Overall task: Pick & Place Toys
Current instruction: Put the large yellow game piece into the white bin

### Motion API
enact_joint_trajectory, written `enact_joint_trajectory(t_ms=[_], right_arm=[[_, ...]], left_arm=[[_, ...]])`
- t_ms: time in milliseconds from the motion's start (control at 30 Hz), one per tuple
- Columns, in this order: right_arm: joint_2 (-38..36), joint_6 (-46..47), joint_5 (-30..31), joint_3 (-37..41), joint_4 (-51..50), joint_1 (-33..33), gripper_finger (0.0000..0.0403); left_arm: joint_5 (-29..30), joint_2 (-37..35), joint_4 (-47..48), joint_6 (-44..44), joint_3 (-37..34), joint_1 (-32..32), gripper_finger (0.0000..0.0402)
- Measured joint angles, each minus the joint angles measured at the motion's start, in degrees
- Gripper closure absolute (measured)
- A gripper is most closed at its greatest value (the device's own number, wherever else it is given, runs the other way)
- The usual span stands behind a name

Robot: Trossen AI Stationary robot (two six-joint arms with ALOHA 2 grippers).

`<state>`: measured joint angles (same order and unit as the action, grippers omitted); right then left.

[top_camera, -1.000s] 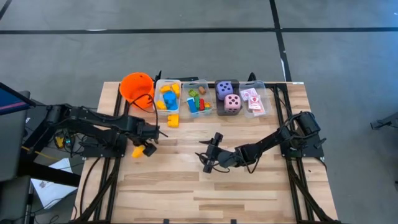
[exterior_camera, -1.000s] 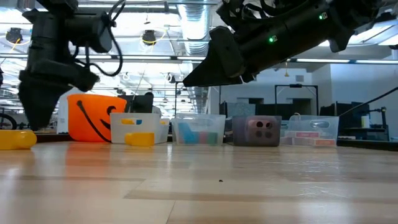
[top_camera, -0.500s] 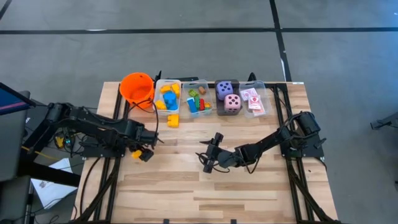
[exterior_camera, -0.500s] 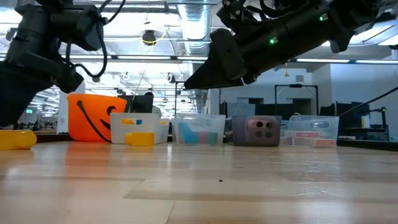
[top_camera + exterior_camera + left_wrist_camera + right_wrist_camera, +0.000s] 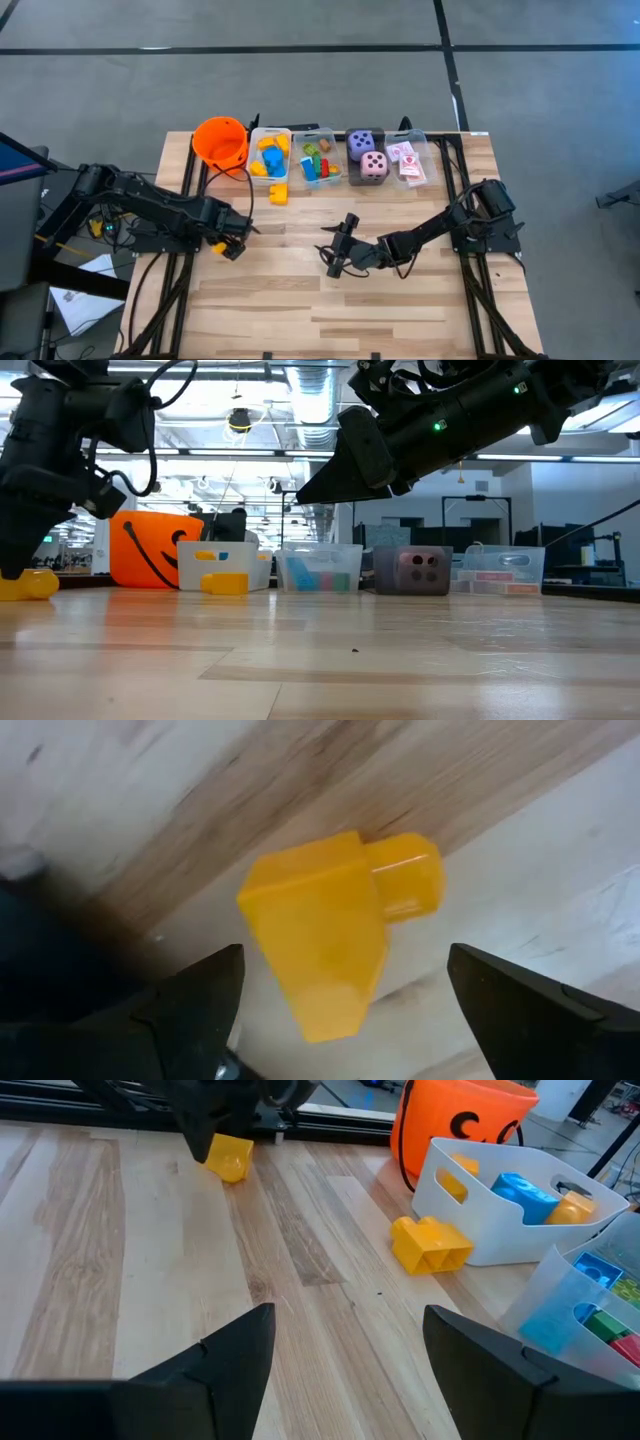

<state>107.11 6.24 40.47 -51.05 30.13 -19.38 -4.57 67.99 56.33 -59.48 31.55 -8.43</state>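
I see a pale wood plank desk [image 5: 330, 300] on a black frame, standing on a grey floor [image 5: 300, 80] crossed by dark lines. From the low view the room behind is an open hall with bright ceiling lights [image 5: 240, 422] and exposed ducts. Along the far edge of the desk sit an orange bucket [image 5: 220, 140] and a row of clear bins [image 5: 318, 132] holding coloured blocks [image 5: 270, 157], a purple die [image 5: 361, 143], a pink die [image 5: 373, 164] and cards [image 5: 408, 162]. One yellow block [image 5: 278, 193] lies loose on the wood just in front of the bins. My left gripper [image 5: 236, 243] is down at the left side of the desk, fingers [image 5: 200, 1010] spread open on either side of a second yellow block [image 5: 335, 925], which lies on the planks; I cannot tell if they touch it. My right gripper [image 5: 338, 255] hangs above the middle of the desk, fingers [image 5: 480, 1360] parted and empty, pointing toward the left side.
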Motion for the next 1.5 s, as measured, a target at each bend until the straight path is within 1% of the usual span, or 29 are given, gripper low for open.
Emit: enact_joint_trajectory(t_ms=[167,333,533,633,733,867,1000,1067,1200,1300,1400,1500], right_arm=[[0.00,-0.02,0.00,0.00,-0.09,0.00,0.0154],[0.00,-0.02,0.00,0.00,-0.26,0.00,0.0154],[0.00,-0.07,0.00,0.00,-0.28,0.00,0.0154],[0.00,-0.16,-0.01,0.00,-0.28,0.00,0.0154],[0.00,-0.17,-0.01,0.00,-0.28,0.00,0.0154],[0.00,-0.17,-0.02,0.00,-0.27,0.00,0.0154],[0.00,-0.17,0.00,0.00,-0.29,0.00,0.0154],[0.00,-0.15,0.00,0.00,-0.35,0.00,0.0154],[0.00,-0.15,0.00,0.00,-0.59,0.00,0.0154],[0.00,-0.15,0.00,0.00,-0.73,0.02,0.0154],[0.00,-0.13,0.00,0.00,-0.93,0.02,0.0154],[0.00,-0.13,0.00,0.00,-1.01,0.02,0.0154]], left_arm=[[-0.12,0.00,-3.21,-1.03,-0.61,0.00,0.0068],[0.07,0.00,-4.60,-1.02,-1.34,0.02,0.0093],[0.10,0.00,-4.73,-1.03,-3.08,0.02,0.0134],[-0.03,0.00,-6.28,-1.03,-4.20,0.02,0.0161],[-2.04,0.00,-8.60,-1.27,-5.19,0.04,0.0195],[-2.27,-0.02,-9.37,-3.96,-5.36,0.21,0.0248],[-1.90,-0.04,-12.53,-4.00,-5.34,0.74,0.0250],[-1.93,-0.09,-16.61,-3.34,-5.37,1.23,0.0250],[-0.73,0.02,-28.94,1.29,-5.44,2.46,0.0250],[0.26,0.02,-41.34,6.09,-5.38,3.76,0.0246],[4.34,0.00,-51.74,11.67,-5.38,5.83,0.0250],[10.84,0.00,-59.58,16.49,-5.38,8.29,0.0250]])
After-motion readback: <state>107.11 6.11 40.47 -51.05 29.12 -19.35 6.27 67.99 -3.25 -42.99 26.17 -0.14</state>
